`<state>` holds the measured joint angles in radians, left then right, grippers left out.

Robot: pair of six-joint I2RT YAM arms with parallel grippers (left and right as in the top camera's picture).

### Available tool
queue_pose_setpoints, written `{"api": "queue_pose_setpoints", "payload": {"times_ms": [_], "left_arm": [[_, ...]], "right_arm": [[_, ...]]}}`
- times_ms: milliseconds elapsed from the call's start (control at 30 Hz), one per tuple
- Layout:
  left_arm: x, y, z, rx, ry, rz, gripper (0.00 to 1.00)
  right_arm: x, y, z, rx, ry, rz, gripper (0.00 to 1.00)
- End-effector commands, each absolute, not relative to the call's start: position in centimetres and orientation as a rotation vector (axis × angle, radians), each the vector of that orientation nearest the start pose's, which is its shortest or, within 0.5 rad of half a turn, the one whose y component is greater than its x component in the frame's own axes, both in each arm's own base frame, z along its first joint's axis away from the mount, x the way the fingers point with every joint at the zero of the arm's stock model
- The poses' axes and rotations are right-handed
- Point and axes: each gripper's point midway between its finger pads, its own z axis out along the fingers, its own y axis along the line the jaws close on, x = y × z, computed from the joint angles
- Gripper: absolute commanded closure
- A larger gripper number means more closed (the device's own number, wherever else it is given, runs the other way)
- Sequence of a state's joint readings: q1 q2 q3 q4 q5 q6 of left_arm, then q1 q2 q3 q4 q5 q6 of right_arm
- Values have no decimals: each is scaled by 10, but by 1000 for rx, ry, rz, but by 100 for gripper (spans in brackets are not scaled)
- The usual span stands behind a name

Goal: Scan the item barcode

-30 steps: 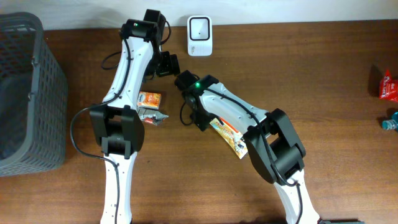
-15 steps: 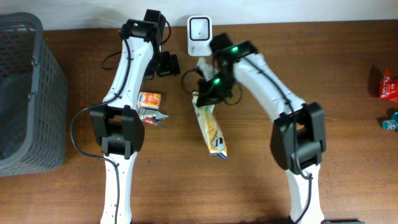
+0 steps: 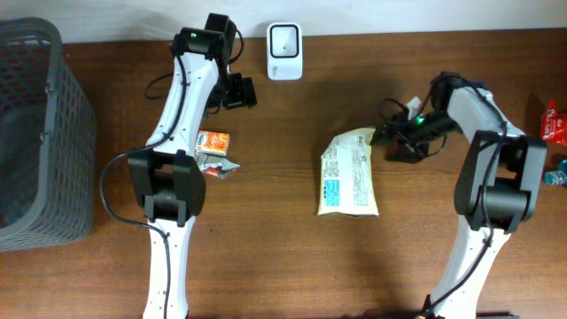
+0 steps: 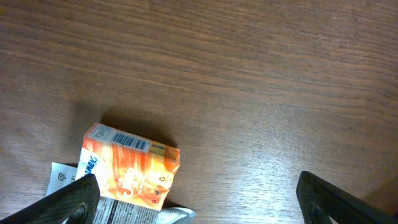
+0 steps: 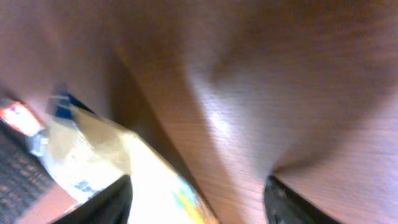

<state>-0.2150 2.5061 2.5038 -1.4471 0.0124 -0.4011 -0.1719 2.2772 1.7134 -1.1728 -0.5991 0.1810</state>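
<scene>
A cream snack packet (image 3: 348, 173) lies flat on the table right of centre, printed side up. My right gripper (image 3: 399, 142) sits just off its upper right corner, open and holding nothing. In the blurred right wrist view the packet (image 5: 112, 155) reaches past the left finger into the gap of the right gripper (image 5: 199, 205), over bare wood. The white scanner (image 3: 283, 39) stands at the back edge. My left gripper (image 3: 237, 91) hovers open near the scanner. Below the left gripper (image 4: 202, 205), an orange box (image 4: 130, 168) shows a barcode on one side.
A dark mesh basket (image 3: 35, 133) fills the far left. The orange box (image 3: 213, 140) rests against a silver wrapper (image 3: 217, 166) beside the left arm. A red packet (image 3: 552, 122) and a blue item (image 3: 558, 173) lie at the right edge.
The right gripper swung the cream packet from in front of the scanner out to the right, let it go flat on the table and drew off to its right. The left arm stayed put.
</scene>
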Motion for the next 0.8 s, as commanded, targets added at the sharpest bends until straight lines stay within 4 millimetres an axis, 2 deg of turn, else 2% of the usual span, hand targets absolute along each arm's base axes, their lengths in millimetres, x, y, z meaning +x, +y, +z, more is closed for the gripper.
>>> {"api": "queue_pose_setpoints", "payload": {"times_ms": [0, 67, 100, 133, 167, 200, 233, 267, 300, 333, 400, 433, 467, 533, 600, 633, 700, 733, 767], "left_arm": [[496, -111, 92, -283, 3003, -91, 1], [496, -111, 92, -283, 3003, -91, 1], [496, -111, 92, -283, 3002, -91, 1], [496, -112, 92, -283, 3003, -95, 0], [496, -112, 92, -283, 3004, -96, 9], [496, -112, 92, -283, 3004, -96, 30], [495, -112, 92, -283, 3005, -96, 44], [495, -112, 92, -283, 3008, -94, 56], [493, -112, 92, -282, 3013, -93, 67], [493, -112, 92, -282, 3013, -92, 73], [493, -112, 92, -282, 3016, -91, 74], [493, -112, 92, -282, 3016, -91, 73], [493, -112, 92, -282, 3015, -91, 73], [493, -112, 92, -282, 3016, -92, 73], [493, -115, 92, -279, 3018, -121, 76], [491, -124, 92, -275, 3029, -193, 83], [489, -130, 93, -269, 3037, -246, 85], [489, -133, 93, -261, 3038, -245, 83], [488, -135, 93, -255, 3040, -245, 82]], "right_arm": [[409, 4, 51, 481, 3140, 749, 30], [402, 18, 91, 314, 3168, 759, 31], [396, 35, 105, 161, 3195, 768, 37], [388, 57, 105, -2, 3222, 776, 43], [382, 84, 102, -183, 3234, 775, 50], [380, 105, 100, -286, 3230, 750, 64], [382, 113, 95, -294, 3244, 663, 76], [384, 110, 87, -207, 3286, 441, 86], [384, 109, 81, -140, 3303, 313, 90], [376, 120, 68, -191, 3322, 267, 90], [369, 108, 43, -37, 3350, 56, 90], [366, 108, 17, -3, 3342, 67, 89], [367, 116, 4, 11, 3323, 146, 90], [373, 139, -7, 51, 3277, 356, 90], [388, 168, -3, -3, 3187, 543, 90], [398, 192, 2, -65, 3111, 670, 90], [407, 223, 15, -219, 3010, 798, 89], [410, 228, 26, -262, 2995, 797, 89], [413, 225, 39, -263, 3006, 772, 89]]}}
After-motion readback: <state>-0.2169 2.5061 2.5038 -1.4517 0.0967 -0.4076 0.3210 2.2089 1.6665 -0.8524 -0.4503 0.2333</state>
